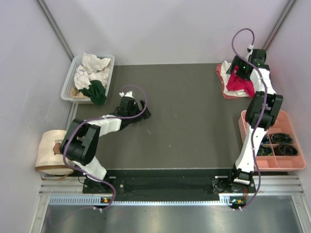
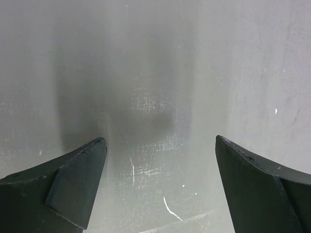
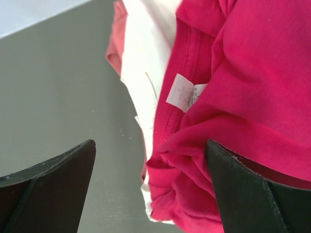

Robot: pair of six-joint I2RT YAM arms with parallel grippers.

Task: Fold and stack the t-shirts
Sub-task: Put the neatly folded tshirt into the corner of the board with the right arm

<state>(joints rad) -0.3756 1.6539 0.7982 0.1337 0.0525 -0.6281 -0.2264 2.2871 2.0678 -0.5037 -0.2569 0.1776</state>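
A crimson-red t-shirt (image 1: 240, 86) lies crumpled on top of a cream-white shirt (image 1: 224, 73) and a salmon-pink one (image 1: 228, 94) at the table's far right. My right gripper (image 1: 239, 72) hangs over this pile. In the right wrist view the gripper (image 3: 150, 145) is open, and the red shirt's (image 3: 252, 87) bunched edge, with its white neck label (image 3: 182, 92), lies between the jaws against the right finger (image 3: 243, 194). My left gripper (image 1: 138, 114) is open and empty low over bare table (image 2: 160, 145). More shirts, cream-white (image 1: 95, 65) and dark green (image 1: 96, 92), fill a basket.
The grey basket (image 1: 68, 82) stands at the back left, on the table corner. A round beige bear-print bag (image 1: 51, 150) sits left of the left arm. A pink divided tray (image 1: 245, 131) with black cables stands at the right. The dark table top (image 1: 184, 121) lies between.
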